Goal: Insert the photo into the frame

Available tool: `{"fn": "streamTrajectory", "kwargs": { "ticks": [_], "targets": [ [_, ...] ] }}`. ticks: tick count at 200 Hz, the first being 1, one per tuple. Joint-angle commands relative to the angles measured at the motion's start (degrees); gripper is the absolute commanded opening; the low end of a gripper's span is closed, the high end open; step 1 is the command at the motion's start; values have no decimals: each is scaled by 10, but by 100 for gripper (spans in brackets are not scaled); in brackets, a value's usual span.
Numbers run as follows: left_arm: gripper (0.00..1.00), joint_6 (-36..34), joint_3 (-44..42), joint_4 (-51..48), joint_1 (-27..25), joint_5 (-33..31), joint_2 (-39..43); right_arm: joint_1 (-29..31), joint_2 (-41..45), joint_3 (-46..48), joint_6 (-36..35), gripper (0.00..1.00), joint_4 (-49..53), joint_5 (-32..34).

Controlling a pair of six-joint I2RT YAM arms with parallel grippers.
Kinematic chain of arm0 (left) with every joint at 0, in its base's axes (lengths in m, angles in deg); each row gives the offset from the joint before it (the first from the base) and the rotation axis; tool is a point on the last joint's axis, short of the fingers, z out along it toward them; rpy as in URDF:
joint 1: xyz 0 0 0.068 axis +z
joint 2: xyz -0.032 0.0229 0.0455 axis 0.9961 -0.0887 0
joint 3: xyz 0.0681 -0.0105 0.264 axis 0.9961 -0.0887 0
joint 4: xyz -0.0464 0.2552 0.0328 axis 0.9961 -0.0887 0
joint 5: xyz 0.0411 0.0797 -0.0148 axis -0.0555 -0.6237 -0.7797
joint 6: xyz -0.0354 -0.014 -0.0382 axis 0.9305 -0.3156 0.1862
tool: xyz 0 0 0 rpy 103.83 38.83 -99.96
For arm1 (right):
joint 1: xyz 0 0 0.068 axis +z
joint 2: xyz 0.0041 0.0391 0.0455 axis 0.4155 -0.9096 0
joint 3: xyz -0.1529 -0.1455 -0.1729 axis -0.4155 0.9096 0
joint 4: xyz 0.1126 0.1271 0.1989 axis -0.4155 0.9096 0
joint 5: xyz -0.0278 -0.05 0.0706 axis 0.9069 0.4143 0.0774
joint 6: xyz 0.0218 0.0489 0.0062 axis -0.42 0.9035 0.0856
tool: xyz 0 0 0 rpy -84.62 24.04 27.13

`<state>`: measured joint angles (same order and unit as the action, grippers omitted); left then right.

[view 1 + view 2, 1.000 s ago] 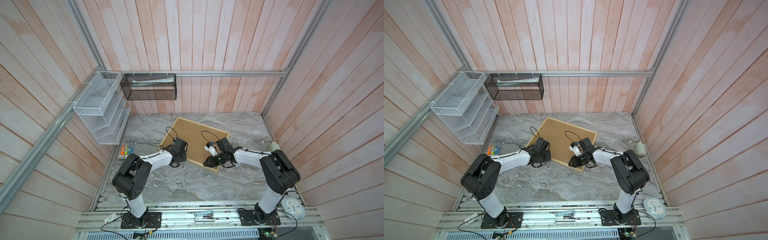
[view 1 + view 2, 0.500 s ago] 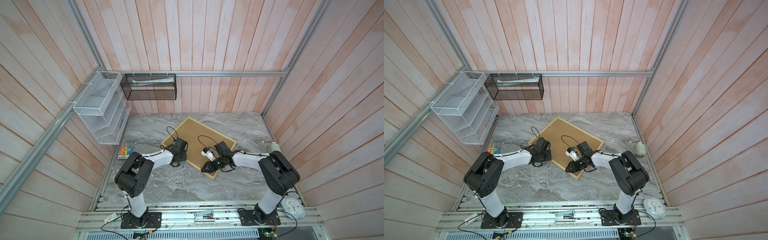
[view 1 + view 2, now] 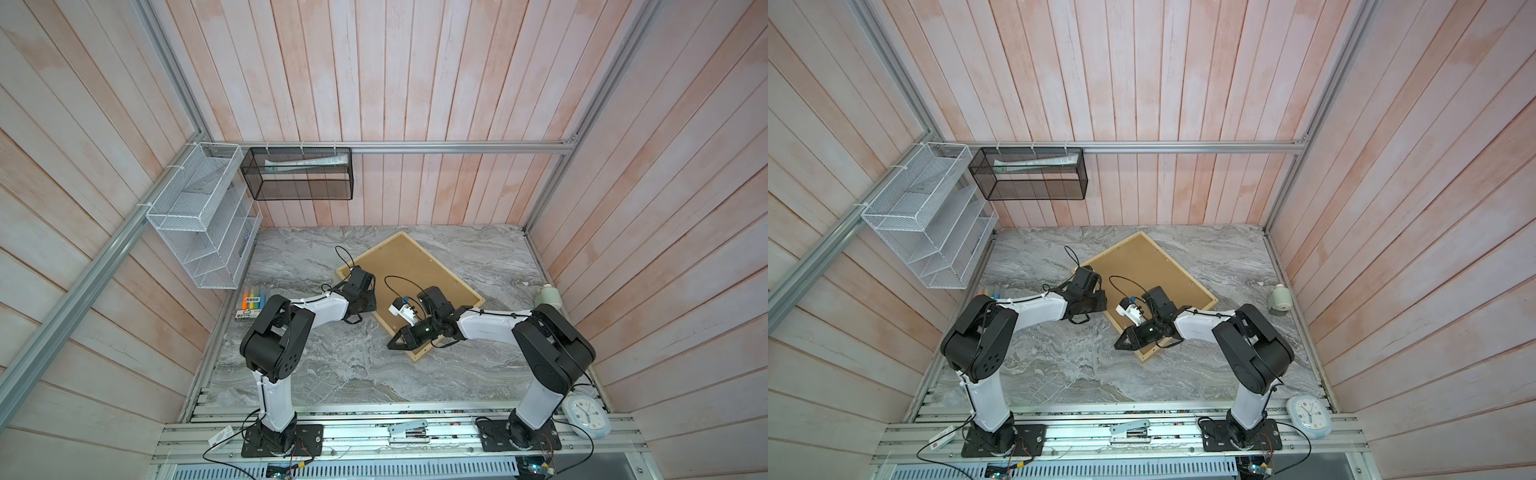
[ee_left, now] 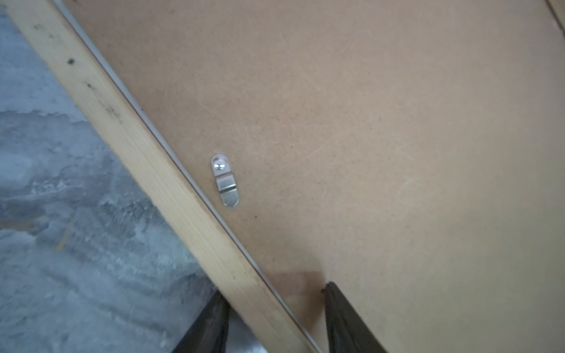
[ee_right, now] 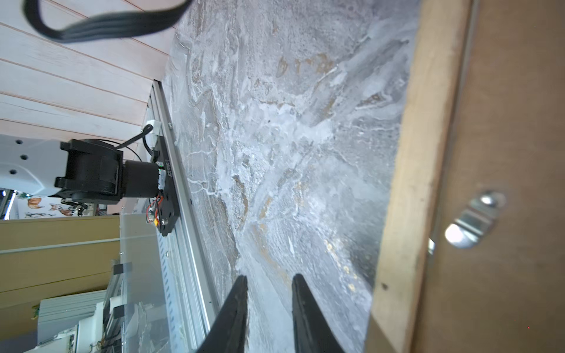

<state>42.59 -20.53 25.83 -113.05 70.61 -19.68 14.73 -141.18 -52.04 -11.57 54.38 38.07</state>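
The frame (image 3: pixel 442 265) (image 3: pixel 1176 265) lies face down and skewed on the marble table, a brown backing board (image 3: pixel 409 270) filling it. The photo is hidden. My left gripper (image 3: pixel 366 305) (image 3: pixel 1096 301) is at the frame's left edge. In the left wrist view the left gripper (image 4: pixel 275 293) is half open around the pale wood strip (image 4: pixel 146 152), one finger under it and one on the board (image 4: pixel 367 137). My right gripper (image 3: pixel 390 345) (image 5: pixel 270 277) hovers over bare table beside the frame's near edge (image 5: pixel 409 183), slightly open with nothing between its fingers.
Metal turn clips (image 4: pixel 225 180) (image 5: pixel 470 223) sit on the board near the strip. A marker pack (image 3: pixel 251 305) lies at the table's left edge, a pale green jar (image 3: pixel 548 296) at the right. A white mesh rack (image 3: pixel 199 224) and a black basket (image 3: pixel 301 174) hang on the walls. A clock (image 3: pixel 588 415) rests at the front right.
The frame has turned clockwise on the table, its near corner swinging forward. My right gripper has moved forward and left off the board to the frame's near edge and narrowed a little.
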Motion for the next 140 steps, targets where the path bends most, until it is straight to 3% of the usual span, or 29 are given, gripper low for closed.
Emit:
{"fn": "streamTrajectory", "kwargs": {
  "ticks": [1,82,140],
  "targets": [
    [50,-20,18,34,12,27,-20,-9,15,8,40,27,-53,13],
    [56,31,-55,16,9,21,77,-97,103,58,71,28,-83,65],
    [55,43,-49,-13,-27,20,73,-109,100,64,78,28,-87,69]
  ]
}}
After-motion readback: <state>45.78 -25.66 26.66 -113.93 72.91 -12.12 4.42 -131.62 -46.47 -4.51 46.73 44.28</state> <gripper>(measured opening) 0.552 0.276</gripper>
